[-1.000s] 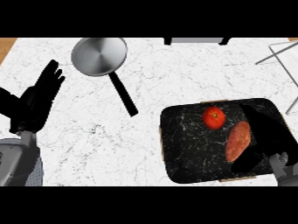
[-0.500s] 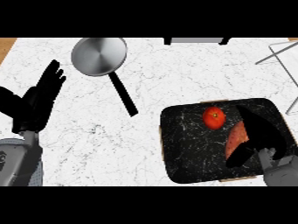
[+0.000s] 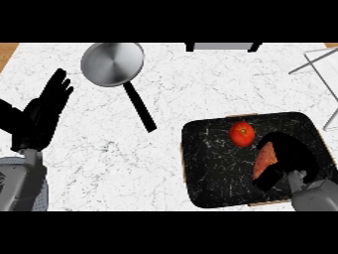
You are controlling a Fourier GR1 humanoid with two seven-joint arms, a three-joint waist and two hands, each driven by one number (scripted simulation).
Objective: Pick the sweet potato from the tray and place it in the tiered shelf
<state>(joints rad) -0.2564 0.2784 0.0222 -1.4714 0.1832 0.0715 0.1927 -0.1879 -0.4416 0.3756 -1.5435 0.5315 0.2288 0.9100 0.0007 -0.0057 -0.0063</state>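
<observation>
While right hand (image 3: pixel 292 156) covers sweet potato (image 3: pixel 264 159) on tray (image 3: pixel 215 173), grasp unclear (can't tell fingers): centre over it, avoid tomato (image 3: pixel 242 134). Left hand (image 3: pixel 36 116) open, resting.

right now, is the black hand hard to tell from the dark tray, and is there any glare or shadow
Head view: the black right hand blends into the black marbled tray, so its outline over the orange sweet potato is hard to read. The round steel frying pan shows a soft sheen, no harsh glare. The white marble counter is evenly lit, with no distinct cast shadows.
</observation>
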